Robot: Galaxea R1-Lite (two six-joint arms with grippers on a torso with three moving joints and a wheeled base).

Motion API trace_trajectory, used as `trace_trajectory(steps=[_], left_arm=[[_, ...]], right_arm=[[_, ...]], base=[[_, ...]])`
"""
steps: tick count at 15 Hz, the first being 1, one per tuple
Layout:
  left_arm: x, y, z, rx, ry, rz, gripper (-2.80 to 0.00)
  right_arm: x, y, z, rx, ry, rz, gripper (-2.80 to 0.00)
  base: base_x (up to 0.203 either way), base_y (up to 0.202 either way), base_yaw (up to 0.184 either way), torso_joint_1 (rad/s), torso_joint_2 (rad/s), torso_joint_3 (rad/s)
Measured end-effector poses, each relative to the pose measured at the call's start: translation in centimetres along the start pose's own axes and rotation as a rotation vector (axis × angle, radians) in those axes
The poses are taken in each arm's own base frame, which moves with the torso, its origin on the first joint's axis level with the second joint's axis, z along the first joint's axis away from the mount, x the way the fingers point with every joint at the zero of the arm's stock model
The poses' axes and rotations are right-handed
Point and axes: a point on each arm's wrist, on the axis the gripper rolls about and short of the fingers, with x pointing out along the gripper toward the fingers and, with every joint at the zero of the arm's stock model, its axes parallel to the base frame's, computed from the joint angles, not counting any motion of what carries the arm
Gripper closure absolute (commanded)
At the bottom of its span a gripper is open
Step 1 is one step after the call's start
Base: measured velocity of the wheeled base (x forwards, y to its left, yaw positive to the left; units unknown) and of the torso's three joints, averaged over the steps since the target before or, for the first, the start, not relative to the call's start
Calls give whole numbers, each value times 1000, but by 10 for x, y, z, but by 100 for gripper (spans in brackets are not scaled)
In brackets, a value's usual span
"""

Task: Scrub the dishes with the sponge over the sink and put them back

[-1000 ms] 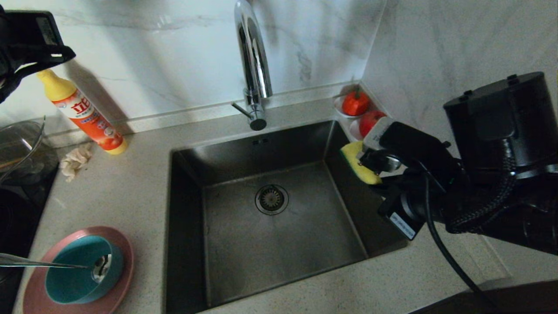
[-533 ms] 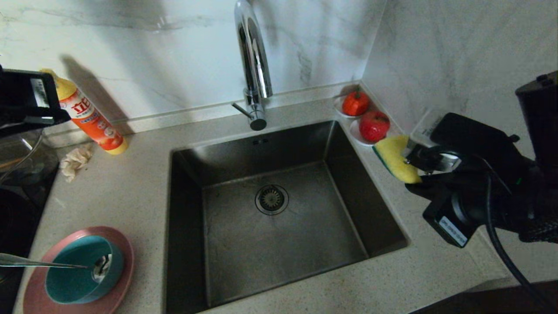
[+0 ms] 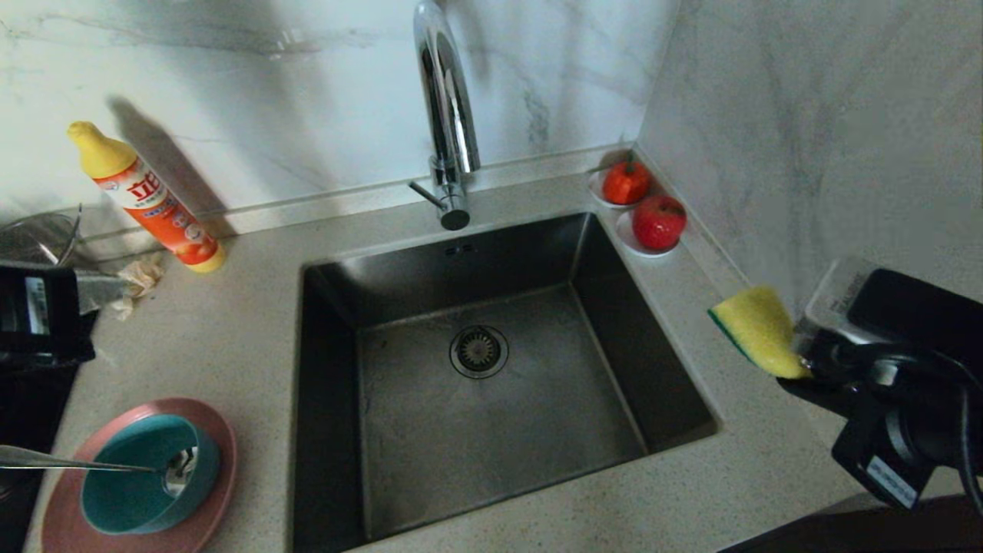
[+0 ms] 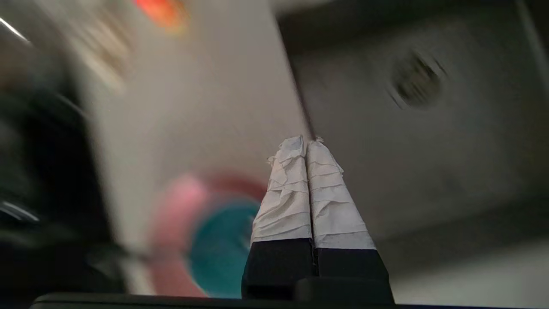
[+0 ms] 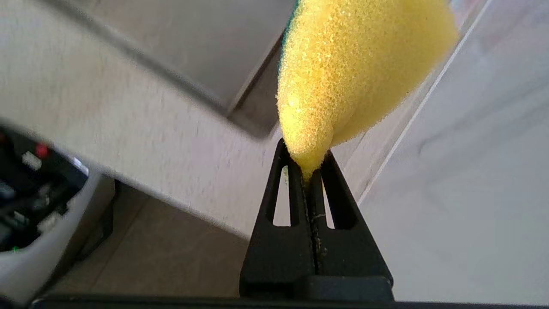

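Right claw (image 5: 309, 171) pinching sponge (image 5: 356, 73), beside sink (image 3: 491, 384)

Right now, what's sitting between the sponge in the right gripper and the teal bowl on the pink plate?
In the head view, the sink spans nearly all the stretch between the sponge and the teal bowl; its basin holds only the drain strainer. Bare countertop borders it on both sides.

Orange detergent bottle (image 3: 146, 201) leaning at the marble wall, beige rag (image 3: 132, 281) beside it — two saucers of red fruit (image 3: 643, 209) in the far corner
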Motion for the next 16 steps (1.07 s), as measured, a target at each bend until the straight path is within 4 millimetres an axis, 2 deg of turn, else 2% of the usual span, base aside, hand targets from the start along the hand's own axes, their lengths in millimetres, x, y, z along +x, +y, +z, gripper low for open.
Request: trace_trajectory(steps=[4, 9, 11, 16], left_arm=[[1, -5, -20, -155, 181, -201, 0], [21, -17, -20, -389, 303, -413, 0], [40, -22, -15, -436, 291, -425, 0], [103, -38, -2, -547, 223, -406, 0]], right_arm=[[-6, 4, -19, -8, 13, 6, 0], [-8, 5, -25, -11, 13, 13, 0], [-8, 5, -25, -10, 12, 14, 0], [-6, 5, -22, 0, 8, 16, 0]], base=[[0, 0, 0, 0, 0, 0], [0, 0, 0, 0, 0, 0], [0, 0, 0, 0, 0, 0], [0, 0, 0, 0, 0, 0]])
